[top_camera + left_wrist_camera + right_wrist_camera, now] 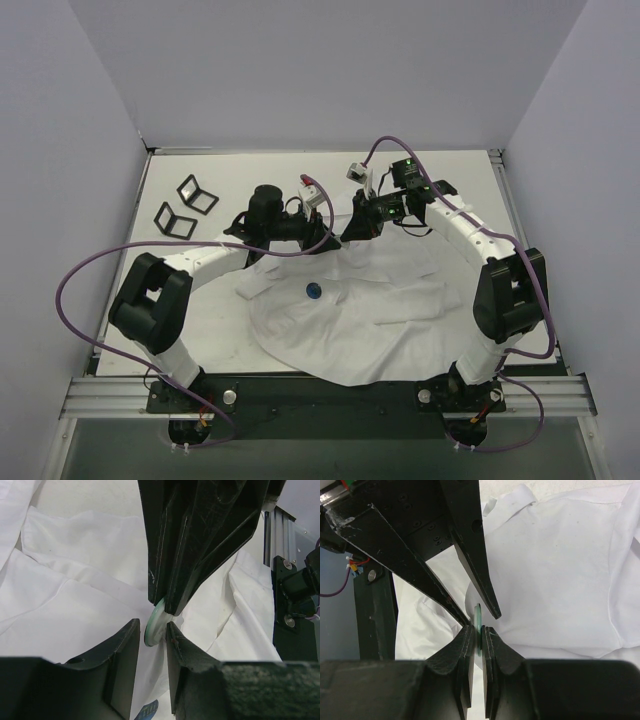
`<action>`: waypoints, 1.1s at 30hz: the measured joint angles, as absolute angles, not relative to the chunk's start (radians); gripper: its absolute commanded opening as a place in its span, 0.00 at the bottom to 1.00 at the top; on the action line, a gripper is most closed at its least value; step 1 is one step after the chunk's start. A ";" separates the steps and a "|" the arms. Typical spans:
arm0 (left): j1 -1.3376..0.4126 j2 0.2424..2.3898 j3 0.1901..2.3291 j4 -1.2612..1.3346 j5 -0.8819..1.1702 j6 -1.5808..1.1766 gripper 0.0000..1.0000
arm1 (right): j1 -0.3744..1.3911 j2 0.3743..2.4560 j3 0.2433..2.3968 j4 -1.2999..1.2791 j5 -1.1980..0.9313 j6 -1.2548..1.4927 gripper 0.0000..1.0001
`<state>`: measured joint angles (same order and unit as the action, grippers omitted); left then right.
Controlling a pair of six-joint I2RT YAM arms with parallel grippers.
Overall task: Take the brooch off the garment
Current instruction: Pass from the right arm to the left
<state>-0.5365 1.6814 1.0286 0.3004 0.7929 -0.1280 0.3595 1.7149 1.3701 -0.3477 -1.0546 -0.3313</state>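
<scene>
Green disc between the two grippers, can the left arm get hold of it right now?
Probably yes: the left gripper is open astride the green disc; the right gripper, shut on it, crowds the space.

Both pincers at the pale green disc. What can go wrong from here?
The right pincer is shut on only the thin edge of the pale green disc; it might slip out.
The left pincer straddles the same disc, tips nearly touching the right one's: they may collide.
The garment bunches around the disc, so a pull may drag fabric along.
</scene>
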 measured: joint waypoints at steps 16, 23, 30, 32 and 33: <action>-0.502 1.684 1.016 0.359 0.848 -0.185 0.54 | 0.361 1.715 1.368 -0.348 -1.055 -0.335 0.00; -0.482 1.693 1.015 0.419 0.918 -0.237 0.54 | 0.361 1.715 1.367 -0.348 -1.055 -0.335 0.00; -0.483 1.712 1.015 0.430 0.957 -0.258 0.49 | 0.361 1.715 1.367 -0.348 -1.056 -0.334 0.00; -0.483 1.716 1.015 0.431 0.960 -0.260 0.45 | 0.361 1.715 1.367 -0.348 -1.057 -0.334 0.00; -0.483 1.717 1.015 0.431 0.962 -0.260 0.43 | 0.361 1.715 1.367 -0.348 -1.057 -0.334 0.00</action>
